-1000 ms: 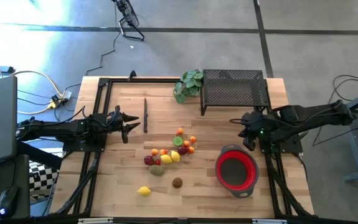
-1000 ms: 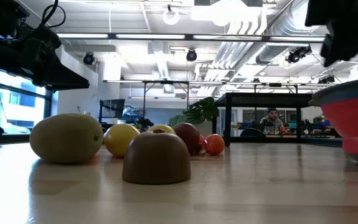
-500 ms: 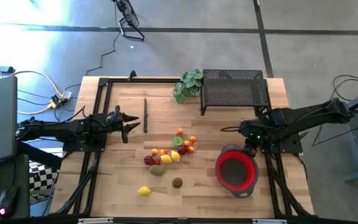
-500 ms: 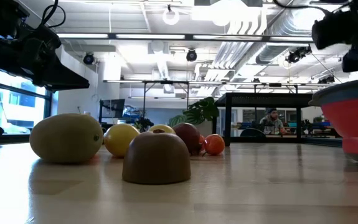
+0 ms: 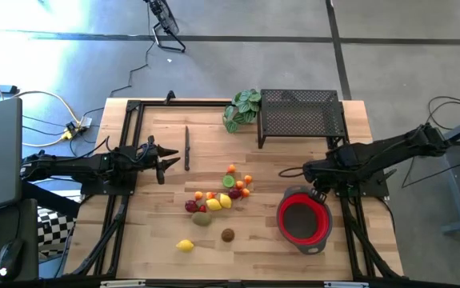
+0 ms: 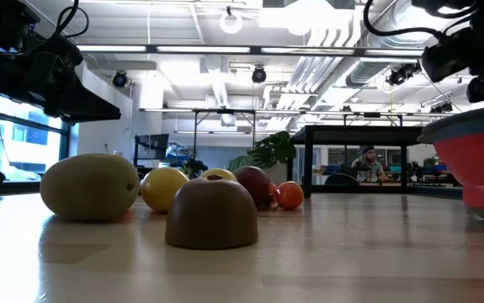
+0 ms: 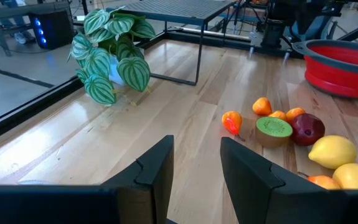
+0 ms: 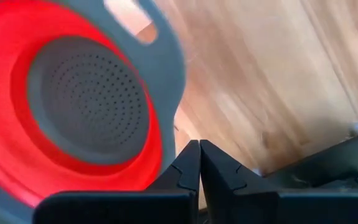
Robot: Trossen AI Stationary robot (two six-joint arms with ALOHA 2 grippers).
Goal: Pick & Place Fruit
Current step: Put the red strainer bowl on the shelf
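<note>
Fruit (image 5: 220, 198) lies clustered mid-counter (image 5: 158, 232), left of the red bowl (image 5: 303, 220); none inside. Pieces look light, hard, smooth, round: likely to roll, so pinch across the middle. Right gripper (image 5: 320, 190) at the bowl's far rim, fingers shut, empty. Left gripper (image 5: 166, 160) waits at left, fingers part-open, empty.

Bowl (image 5: 303, 222): red wall, grey perforated base. Plant (image 7: 112, 53): green leaves, pale-striped. Fruit (image 5: 218, 199): orange, yellow, red, green, brown. Tabletop (image 5: 158, 232): light wood.
</note>
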